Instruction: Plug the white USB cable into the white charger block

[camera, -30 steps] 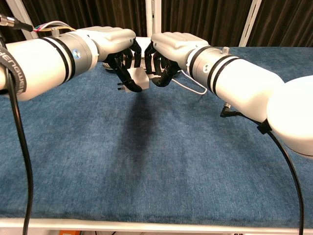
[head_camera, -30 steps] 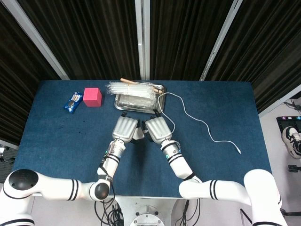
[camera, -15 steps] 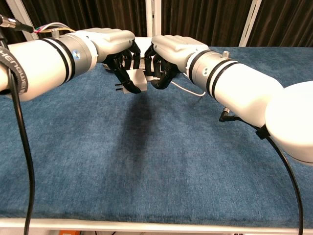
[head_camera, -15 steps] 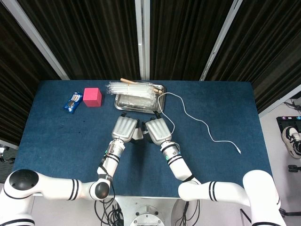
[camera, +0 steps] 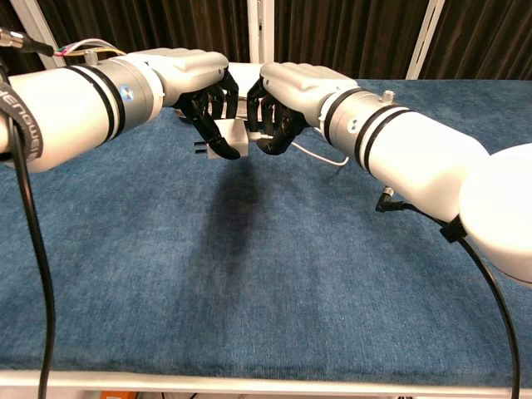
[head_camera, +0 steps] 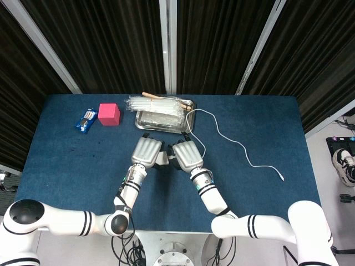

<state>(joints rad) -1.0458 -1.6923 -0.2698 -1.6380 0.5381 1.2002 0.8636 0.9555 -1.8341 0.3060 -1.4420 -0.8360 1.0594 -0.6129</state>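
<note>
— Where is the white charger block (camera: 230, 131)?
— Clamped in the curled fingers (camera: 218, 143) of the left hand (camera: 193, 76), held above the blue table (camera: 249, 266), its prongs pointing away from the right hand (camera: 287, 91).
— And the white USB cable (head_camera: 233, 141)?
— Its near end runs in under the right hand's fingers (camera: 274, 133), which are curled right beside the block; whether they pinch the plug, I cannot tell.

Behind the charger block (camera: 230, 131), at the far edge of the tabletop (head_camera: 66, 160), a tray (head_camera: 161, 119) is set. Left of the tray a cube (head_camera: 109, 114) and a packet (head_camera: 85, 120) are placed; the USB cable (head_camera: 244, 149) is trailed rightward.
</note>
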